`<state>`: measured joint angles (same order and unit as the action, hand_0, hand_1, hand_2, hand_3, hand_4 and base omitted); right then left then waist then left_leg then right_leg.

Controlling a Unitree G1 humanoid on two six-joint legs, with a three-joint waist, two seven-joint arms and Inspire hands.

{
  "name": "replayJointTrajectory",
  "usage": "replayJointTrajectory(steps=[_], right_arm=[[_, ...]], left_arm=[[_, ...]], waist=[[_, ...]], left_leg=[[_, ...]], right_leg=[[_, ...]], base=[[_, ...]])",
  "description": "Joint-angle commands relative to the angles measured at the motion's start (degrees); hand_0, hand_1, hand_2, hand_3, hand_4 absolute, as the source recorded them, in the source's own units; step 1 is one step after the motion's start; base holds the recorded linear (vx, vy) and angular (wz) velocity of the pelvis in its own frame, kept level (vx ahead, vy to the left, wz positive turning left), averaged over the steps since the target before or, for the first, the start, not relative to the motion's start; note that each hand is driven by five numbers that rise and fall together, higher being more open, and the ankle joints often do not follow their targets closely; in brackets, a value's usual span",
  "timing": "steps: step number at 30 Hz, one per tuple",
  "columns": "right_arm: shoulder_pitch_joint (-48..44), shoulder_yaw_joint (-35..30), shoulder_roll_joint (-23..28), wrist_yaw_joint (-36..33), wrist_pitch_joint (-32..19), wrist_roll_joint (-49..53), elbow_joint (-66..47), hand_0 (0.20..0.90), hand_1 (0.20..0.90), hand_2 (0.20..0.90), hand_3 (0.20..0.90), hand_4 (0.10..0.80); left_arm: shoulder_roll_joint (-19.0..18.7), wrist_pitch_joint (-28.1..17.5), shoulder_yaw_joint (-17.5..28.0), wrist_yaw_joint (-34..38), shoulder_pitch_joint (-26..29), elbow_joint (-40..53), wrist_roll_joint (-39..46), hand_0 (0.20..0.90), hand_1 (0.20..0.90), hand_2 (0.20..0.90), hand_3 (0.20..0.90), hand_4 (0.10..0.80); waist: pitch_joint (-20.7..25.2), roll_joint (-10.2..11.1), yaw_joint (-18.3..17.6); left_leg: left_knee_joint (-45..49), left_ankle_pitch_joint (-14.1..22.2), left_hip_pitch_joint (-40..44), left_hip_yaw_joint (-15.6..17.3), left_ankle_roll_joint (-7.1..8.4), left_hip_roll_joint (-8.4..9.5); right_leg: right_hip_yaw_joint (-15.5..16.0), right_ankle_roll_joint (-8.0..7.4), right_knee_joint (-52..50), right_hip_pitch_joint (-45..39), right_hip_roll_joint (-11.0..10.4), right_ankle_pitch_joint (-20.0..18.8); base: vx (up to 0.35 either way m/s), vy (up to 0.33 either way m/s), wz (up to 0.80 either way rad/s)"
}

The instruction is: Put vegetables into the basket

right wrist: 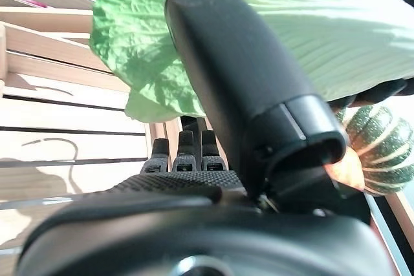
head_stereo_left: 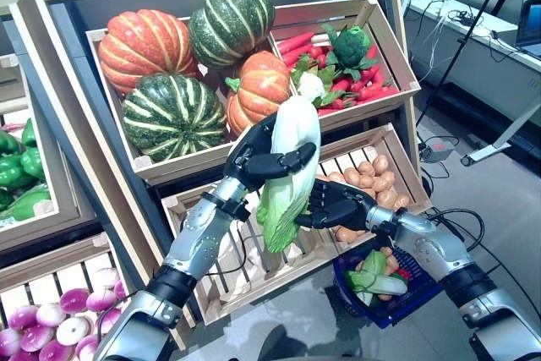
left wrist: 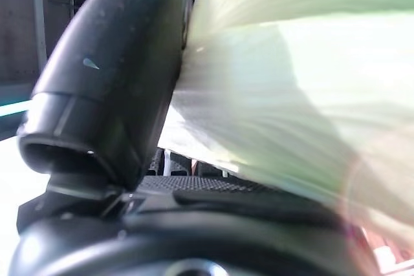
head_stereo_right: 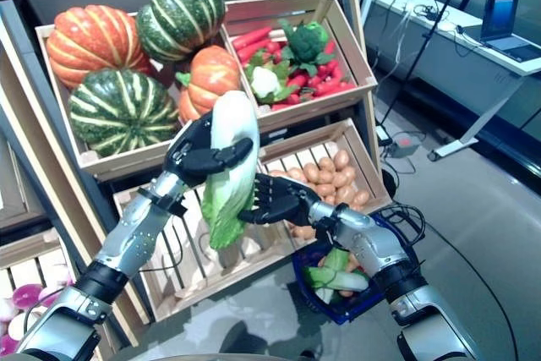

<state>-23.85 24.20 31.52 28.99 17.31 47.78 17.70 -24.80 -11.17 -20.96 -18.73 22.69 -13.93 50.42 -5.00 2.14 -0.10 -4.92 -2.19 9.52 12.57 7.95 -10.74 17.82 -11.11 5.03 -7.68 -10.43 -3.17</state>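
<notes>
Left eye view: napa cabbage [head_stereo_left: 290,171] is up in the air in front of the shelf's lower crate, left hand [head_stereo_left: 264,158] curled round its white stalk end. Right hand [head_stereo_left: 331,205] is at the leafy end, fingers open, touching it; looks like a hand-over, my guess. Blue basket [head_stereo_left: 414,295] hangs low by the right arm and already holds greens plus a few other veg, so task is partly done; this cabbage isn't in yet.

Right eye view: pumpkins [head_stereo_right: 127,57] in the upper crate, carrots & broccoli [head_stereo_right: 292,52] beside, potatoes [head_stereo_right: 325,177] in the lower right crate. Right forearm sits between cabbage and basket.

Left wrist view: thumb [left wrist: 110,88] pressed on pale stalk.

Right wrist view: thumb [right wrist: 249,88] lies against the green leaf.
</notes>
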Motion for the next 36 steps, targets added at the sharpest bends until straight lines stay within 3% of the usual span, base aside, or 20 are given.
replayJointTrajectory(steps=[1,6,10,16,23,36], right_arm=[[-10.7,-1.3,-2.1,4.0,-5.1,9.1,-3.8,0.900,0.900,0.900,0.900,0.800],[-12.5,-1.5,-1.2,9.7,-4.4,11.1,-3.3,0.900,0.900,0.900,0.900,0.800],[-13.8,-2.1,1.6,23.5,-3.0,15.3,-0.9,0.900,0.900,0.900,0.900,0.800],[-14.7,-4.1,5.1,33.8,-4.4,17.0,2.7,0.900,0.900,0.900,0.900,0.800],[-14.4,-6.1,10.1,39.6,-4.8,20.4,6.7,0.900,0.900,0.900,0.900,0.800],[-10.4,-10.7,9.4,43.7,-3.3,21.5,9.1,0.900,0.900,0.900,0.900,0.800]], left_arm=[[2.1,-1.1,-4.1,-8.0,3.8,2.0,3.4,0.300,0.300,0.300,0.300,0.400],[2.4,2.1,-5.0,-14.5,2.9,1.0,6.7,0.300,0.300,0.300,0.300,0.400],[2.0,5.5,-5.3,-22.7,0.9,-2.1,10.8,0.300,0.300,0.300,0.300,0.400],[2.5,7.8,-3.2,-27.7,-1.5,-5.0,11.1,0.300,0.300,0.300,0.300,0.400],[0.6,8.8,0.1,-30.3,-2.2,-6.9,12.7,0.300,0.300,0.300,0.300,0.400],[0.3,7.0,5.8,-30.4,-1.5,-10.5,14.1,0.300,0.300,0.300,0.300,0.400]], waist=[[4.3,0.5,0.9],[4.4,0.5,1.0],[5.0,0.7,1.5],[5.8,1.1,2.1],[6.3,1.2,2.2],[6.3,1.2,1.4]], left_leg=[[-0.1,1.1,-2.0,-0.6,-1.51,0.50],[-0.1,1.2,-1.7,-0.6,-1.49,0.49],[-0.1,1.5,-1.6,-0.8,-1.33,0.59],[-0.1,1.8,-1.6,-1.3,-1.28,0.84],[-0.1,1.8,-1.7,-1.2,-1.25,0.94],[-0.1,1.9,-1.2,-0.9,-1.36,0.87]], right_leg=[[-0.1,3.19,-0.5,-0.6,0.5,0.3],[-0.2,3.21,-0.5,-1.0,0.4,0.4],[0.0,2.96,-0.5,-1.4,0.2,0.4],[0.0,2.68,-0.3,-1.6,-0.1,0.3],[-0.3,2.56,-0.1,-1.3,-0.3,0.0],[-1.1,2.63,-0.4,-1.6,-0.2,0.6]], base=[[0.000,0.000,0.00],[0.000,0.000,0.00],[0.004,0.003,0.04],[0.000,0.008,0.07],[-0.019,0.012,0.01],[0.000,0.000,0.00]])
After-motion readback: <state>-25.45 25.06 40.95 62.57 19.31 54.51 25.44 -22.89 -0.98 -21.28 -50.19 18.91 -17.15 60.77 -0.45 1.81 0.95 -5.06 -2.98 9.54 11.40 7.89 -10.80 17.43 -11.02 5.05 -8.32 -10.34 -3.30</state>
